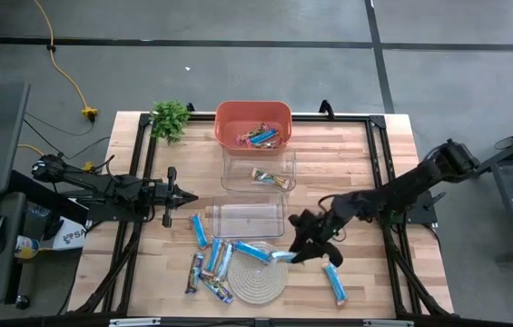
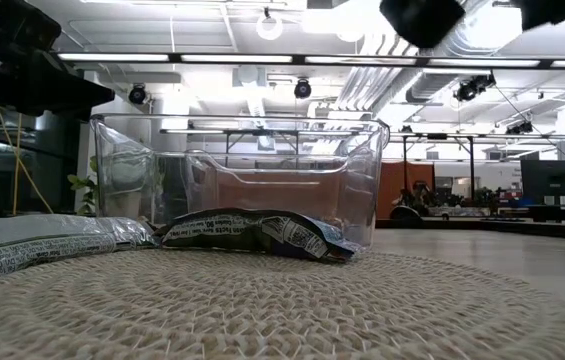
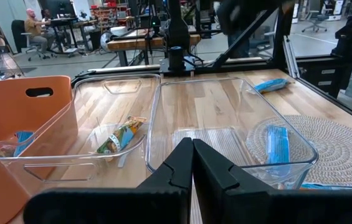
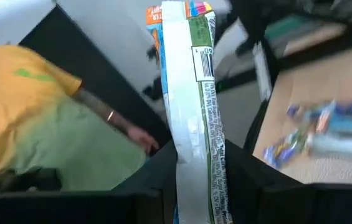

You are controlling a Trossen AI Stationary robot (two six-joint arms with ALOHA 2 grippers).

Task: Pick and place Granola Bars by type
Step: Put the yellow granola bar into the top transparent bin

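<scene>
Over the woven coaster [image 1: 258, 280], at its 2 o'clock edge, the right gripper [image 1: 303, 247] clamps one granola bar [image 4: 191, 112]. Roughly eight more loose bars [image 1: 211, 263] lie on and around the coaster; overlap blurs the count. One multicoloured bar [image 1: 272, 179] lies in the far clear bin [image 1: 258, 163]; several in the orange bin [image 1: 253, 124]. Near clear bin [image 1: 248, 218]. Left gripper [image 1: 190, 199], at 9 o'clock, fingers together.

Wrapped bar [image 4: 191, 118] — both ends cut off by frame, print mostly unreadable. Person [image 4: 51, 124] beyond table — blurred, partly cropped.
</scene>
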